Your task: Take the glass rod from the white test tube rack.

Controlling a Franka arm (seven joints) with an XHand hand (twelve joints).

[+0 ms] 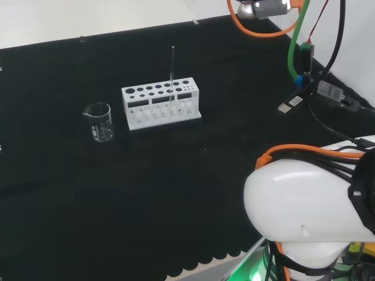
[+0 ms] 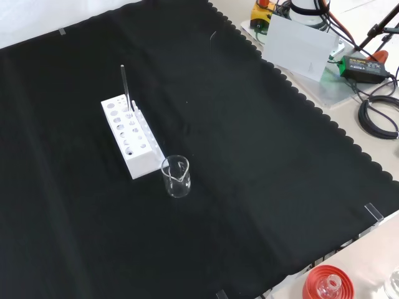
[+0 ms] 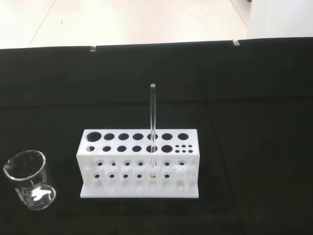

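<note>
— On the black cloth point(image 1: 193, 193), what is standing right now?

— Near the middle of the cloth a white test tube rack point(image 1: 161, 107) is sitting, and a glass rod point(image 1: 171, 73) is standing upright in one of its holes, sticking well up above the top plate.

— Which hole is the rod sitting in?

— Going by the wrist view, the rod point(image 3: 153, 132) is passing down through a hole in the nearer row of the rack point(image 3: 139, 164), somewhat toward the end with the cluster of small holes. Its lower tip is showing through the rack's side openings.

— Is anything else standing nearby?

— A small clear beaker point(image 1: 98, 121) is standing near the rack, apart from it, at its left end in the head view. From the front camera the beaker point(image 2: 176, 177) is sitting just below the rack point(image 2: 129, 135), closer to the camera, and the rod point(image 2: 125, 87) is rising from the rack's far part.

— And the hand, is it gripping anything?

— I cannot tell; its fingers are not showing. Nothing is touching the rod. The arm's white link point(image 1: 310, 205) is bulking at the head view's lower right, well apart from the rack, with orange and green cables point(image 1: 299, 52) hanging above it.

— Anything at the cloth's edges?

— At the front view's bottom right corner a red ribbed ring point(image 2: 327, 283) is lying off the cloth.
</note>
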